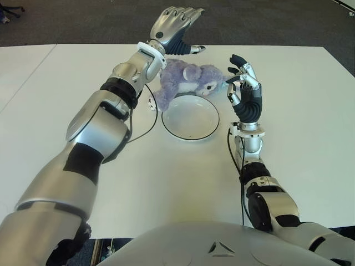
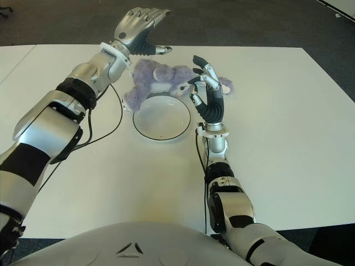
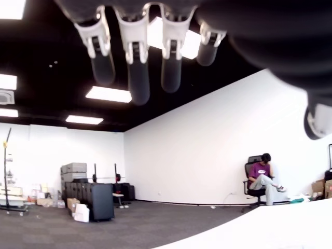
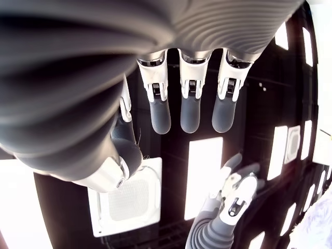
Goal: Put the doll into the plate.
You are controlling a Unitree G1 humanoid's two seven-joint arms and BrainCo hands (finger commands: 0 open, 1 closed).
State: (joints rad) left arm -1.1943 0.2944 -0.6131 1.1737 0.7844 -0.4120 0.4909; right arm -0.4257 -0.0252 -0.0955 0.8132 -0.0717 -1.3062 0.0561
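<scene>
White table (image 1: 310,122) is ringed by dark carpet (image 1: 83,22). On it the purple doll (image 1: 186,80) lies at the far rim of the white plate (image 1: 190,117), partly overlapping it, not inside. The left hand (image 1: 175,27) is raised beyond the doll, fingers relaxed, empty. The right hand (image 1: 245,91) is held upright just right of doll and plate, fingers loosely curled, grasping nothing. A seated person (image 3: 262,176) is seen against a far wall.

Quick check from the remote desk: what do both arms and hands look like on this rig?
Both arms have silver shells with black joint bands. A thin black cable runs along each forearm. The left hand and right hand have silver backs, dark palms and dark fingertip pads.
</scene>
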